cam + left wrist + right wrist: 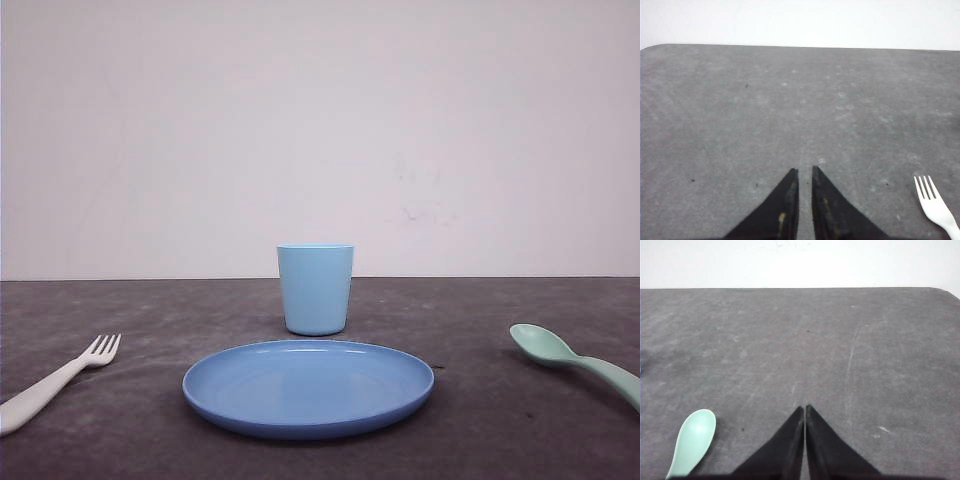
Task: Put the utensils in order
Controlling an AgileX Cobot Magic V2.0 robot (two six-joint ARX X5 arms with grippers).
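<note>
A white fork [52, 386] lies on the dark table at the left, tines pointing away; it also shows in the left wrist view [937, 205]. A mint-green spoon [572, 358] lies at the right, bowl up, and its bowl [694, 438] appears in the right wrist view. My left gripper [803, 171] hovers over bare table to the left of the fork, its fingers a narrow slit apart with nothing between them. My right gripper [804, 407] is shut and empty over bare table to the right of the spoon.
A round blue plate [308, 388] sits at the centre front. Just behind it stands a light blue cup [315, 289]. The table's far edge [800, 47] meets a white wall. Bare tabletop lies between the plate and each utensil.
</note>
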